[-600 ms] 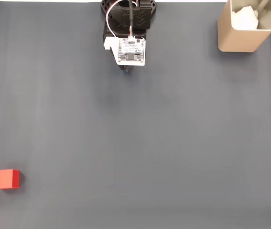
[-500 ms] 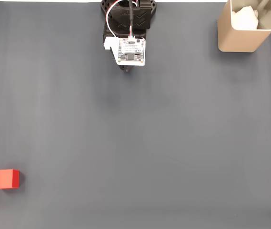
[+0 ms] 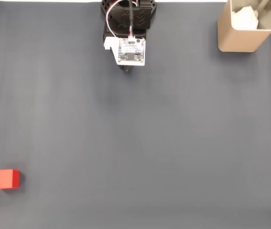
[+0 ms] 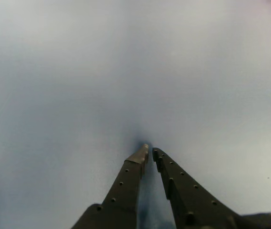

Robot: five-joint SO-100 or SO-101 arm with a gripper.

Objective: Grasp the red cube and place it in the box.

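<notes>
The red cube [image 3: 6, 179] lies on the dark mat at the lower left of the fixed view, far from the arm. The beige box [image 3: 244, 29] stands upright in the top right corner, with something white inside it. The arm sits folded at the top centre, and its gripper [image 3: 127, 69] is mostly hidden under a white circuit board. In the wrist view the gripper [image 4: 150, 151] points down at bare mat, its two dark fingers meeting at the tips, shut with nothing between them.
A dark grey mat [image 3: 149, 133] covers the whole table. The arm's base [image 3: 128, 14] stands at the top edge. Open mat stretches between the arm, the cube and the box.
</notes>
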